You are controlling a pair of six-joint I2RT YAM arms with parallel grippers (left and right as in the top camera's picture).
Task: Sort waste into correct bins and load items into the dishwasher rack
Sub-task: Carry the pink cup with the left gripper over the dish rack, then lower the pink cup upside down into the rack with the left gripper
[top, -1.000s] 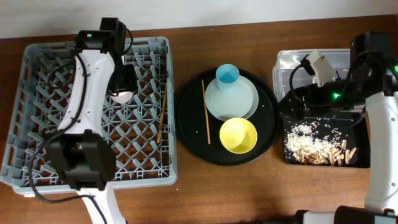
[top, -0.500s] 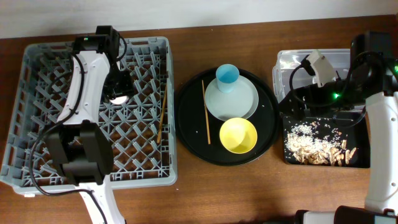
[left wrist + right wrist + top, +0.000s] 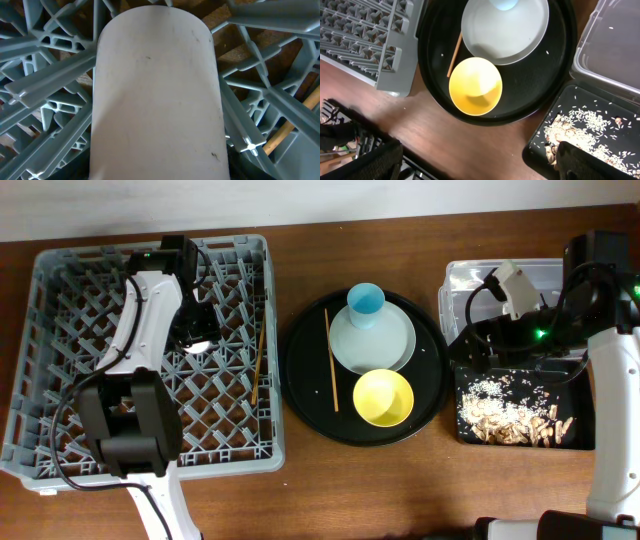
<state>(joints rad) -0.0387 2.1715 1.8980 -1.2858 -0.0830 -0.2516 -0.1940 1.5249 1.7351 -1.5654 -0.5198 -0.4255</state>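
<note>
Pink cup (image 3: 155, 90) fills my left view among rack (image 3: 50, 80) pegs; left jaws' opening unreadable; right jaws wide apart, empty.

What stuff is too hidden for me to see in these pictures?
- Left claw: overhead, the left arm covers its tips; the left wrist view is filled by the pale cup. Open or shut is unclear.
- Pale cup's near end: cut off by the left wrist view's bottom edge.
- Clear tub's inside: overhead, the right arm covers much of it.

Overhead looks straight down; left wrist nears rack (image 3: 40, 85), right shares round tray (image 3: 535, 85).
</note>
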